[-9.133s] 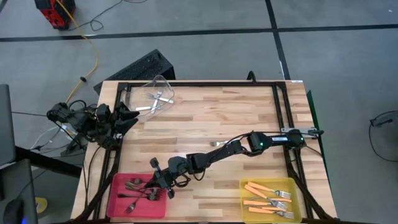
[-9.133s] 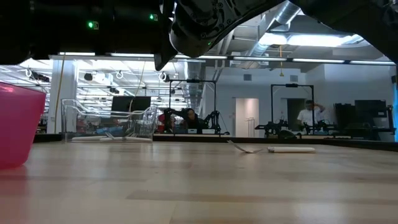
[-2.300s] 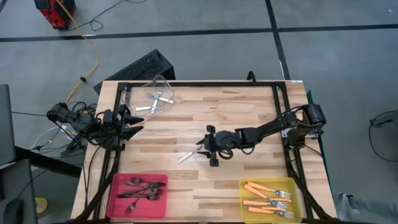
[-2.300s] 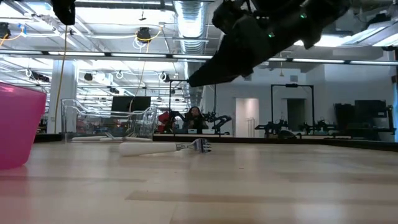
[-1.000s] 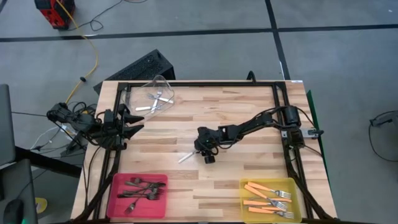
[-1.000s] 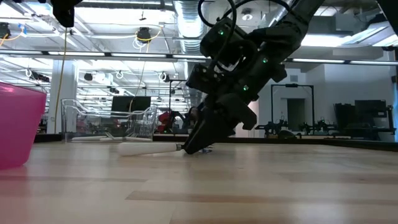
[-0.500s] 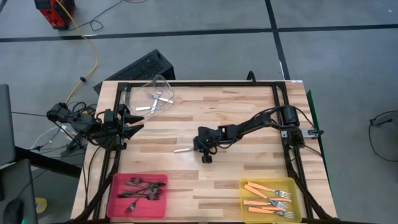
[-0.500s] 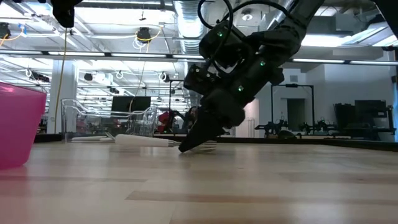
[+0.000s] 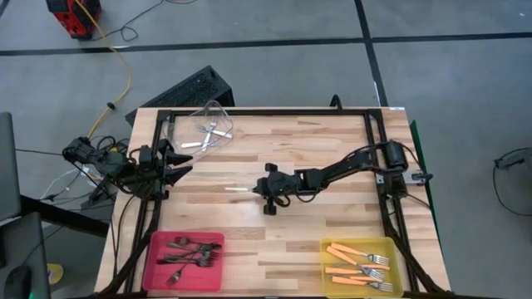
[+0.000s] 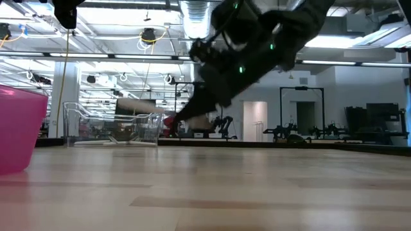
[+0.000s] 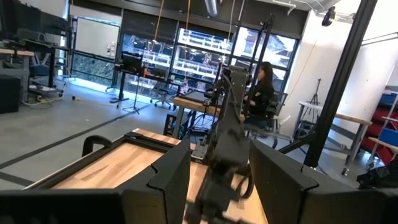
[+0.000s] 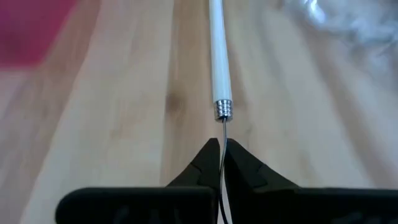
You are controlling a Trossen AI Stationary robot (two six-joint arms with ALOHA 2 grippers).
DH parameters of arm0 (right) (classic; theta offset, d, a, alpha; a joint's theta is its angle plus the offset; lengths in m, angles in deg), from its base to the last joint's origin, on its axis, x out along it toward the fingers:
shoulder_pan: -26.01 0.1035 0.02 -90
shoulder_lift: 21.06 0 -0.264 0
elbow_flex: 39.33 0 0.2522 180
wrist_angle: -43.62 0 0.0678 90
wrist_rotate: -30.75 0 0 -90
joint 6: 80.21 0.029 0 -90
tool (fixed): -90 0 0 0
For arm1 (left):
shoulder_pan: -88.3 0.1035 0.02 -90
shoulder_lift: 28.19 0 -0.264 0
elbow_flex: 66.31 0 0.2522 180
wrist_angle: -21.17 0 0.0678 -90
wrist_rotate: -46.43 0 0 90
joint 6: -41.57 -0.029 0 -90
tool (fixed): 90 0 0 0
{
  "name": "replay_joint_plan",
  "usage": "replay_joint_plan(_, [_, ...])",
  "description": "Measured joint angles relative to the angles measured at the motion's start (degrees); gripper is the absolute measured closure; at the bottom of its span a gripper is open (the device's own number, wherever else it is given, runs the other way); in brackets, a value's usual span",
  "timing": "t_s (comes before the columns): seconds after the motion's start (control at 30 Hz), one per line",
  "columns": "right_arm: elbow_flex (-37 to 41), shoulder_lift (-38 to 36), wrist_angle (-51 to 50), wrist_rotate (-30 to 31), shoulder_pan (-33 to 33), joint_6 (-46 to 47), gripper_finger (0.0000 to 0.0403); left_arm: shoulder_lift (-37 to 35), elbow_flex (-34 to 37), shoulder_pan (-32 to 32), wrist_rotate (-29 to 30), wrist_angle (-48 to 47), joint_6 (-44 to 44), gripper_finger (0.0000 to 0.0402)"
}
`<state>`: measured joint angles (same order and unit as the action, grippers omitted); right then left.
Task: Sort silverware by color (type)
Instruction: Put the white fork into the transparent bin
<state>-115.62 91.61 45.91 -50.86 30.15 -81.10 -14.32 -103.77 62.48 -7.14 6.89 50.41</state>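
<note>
Near the middle of the tabletop point(image 9: 332, 141): right gripper point(image 9: 263, 191) clamped on the thin metal neck of a white-handled fork point(image 12: 219, 56), handle jutting straight out past the fingertips point(image 12: 205, 163) toward the clear bin point(image 9: 204, 129), clear of the wood in the low view. At the left edge: left gripper point(image 9: 179, 159) parked, fingers spread apart. Dark forks point(image 9: 187, 252) in the pink bin point(image 9: 158, 270), orange-handled forks point(image 9: 357, 264) in the yellow bin point(image 9: 397, 274).
</note>
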Motion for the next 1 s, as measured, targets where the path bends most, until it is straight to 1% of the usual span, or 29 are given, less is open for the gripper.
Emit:
replay_joint_plan(0.17, [-0.04, -5.25, 0.00, 4.31, 0.02, -0.59, 0.0373, 0.00, 0.00, -0.02, 0.00, 0.00, 0.00, 0.0250])
replay_joint_plan(0.27, [-0.11, -7.96, 0.57, 8.50, 0.33, -1.19, 0.0373, 0.00, 0.00, -0.02, 0.00, 0.00, 0.00, 0.0250])
replay_joint_plan(0.37, [-0.09, -9.68, 3.37, 13.93, 1.50, -3.54, 0.0373, 0.00, 0.00, 0.00, 0.00, 0.00, 0.00, 0.0250])
replay_joint_plan(0.5, [0.16, -12.65, 5.75, 21.08, 4.29, -9.41, 0.0373, 0.00, 0.00, -0.01, -0.01, 0.03, 0.38, 0.0250])
replay_joint_plan(0.6, [0.20, -15.96, 5.71, 24.04, 6.05, -12.32, 0.0373, 0.00, 0.00, 0.00, -0.01, 0.21, 0.66, 0.0250])
replay_joint_plan(0.73, [0.20, -20.66, 3.61, 27.18, 7.85, -14.54, 0.0371, -0.01, 0.00, -0.01, 0.00, 0.44, 0.68, 0.0250])
replay_joint_plan(0.83, [0.20, -24.54, -0.43, 29.82, 9.52, -14.64, 0.0371, -0.01, 0.00, -0.01, -0.04, 0.42, 1.05, 0.0250])
replay_joint_plan(0.93, [0.17, -28.17, -6.65, 32.84, 11.55, -14.62, 0.0373, -0.02, 0.00, -0.02, -0.04, 0.42, 1.27, 0.0250])
replay_joint_plan(1.0, [0.19, -30.30, -11.27, 36.53, 13.19, -13.75, 0.0372, -0.01, 0.00, -0.02, -0.04, 0.42, 1.29, 0.0250])
